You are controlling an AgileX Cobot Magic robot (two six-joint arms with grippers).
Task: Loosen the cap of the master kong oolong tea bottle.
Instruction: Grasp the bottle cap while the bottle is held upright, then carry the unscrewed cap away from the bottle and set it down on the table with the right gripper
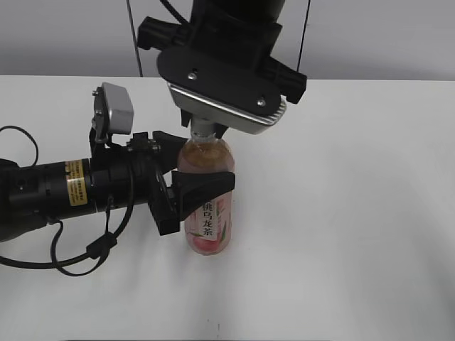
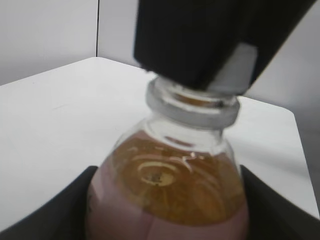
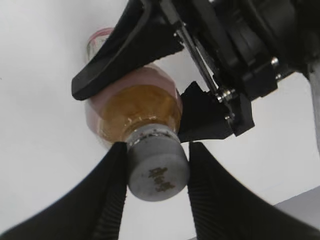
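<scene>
Fingers [image 1: 202, 186] of the left gripper [image 1: 186, 165] are clamped around the body of the master kong oolong tea bottle [image 1: 207, 206], which stands upright on the white counter [image 1: 341, 213] in the exterior view. One dark finger crosses the front of the bottle over the upper part of its pink label. From above, the right gripper [image 1: 206, 131] comes straight down onto the bottle's neck, and its silver-edged wrist camera housing sits just above the cap in this view.

From the left wrist view, the bottle fills the middle, amber tea visible through its shoulder, and dark fingers [image 2: 50, 215] press against it on both sides. Above the clear neck ring, a blurred black and white mass, probably the right gripper [image 2: 210, 50], covers the top.

Looking down in the right wrist view, the ribbed black fingers [image 3: 220, 200] are closed on either side of the cap [image 3: 157, 170], touching its rim. A dark mark shows on its top. Beneath it, the left gripper's fingers [image 3: 120, 55] grasp the bottle [image 3: 135, 110].
</scene>
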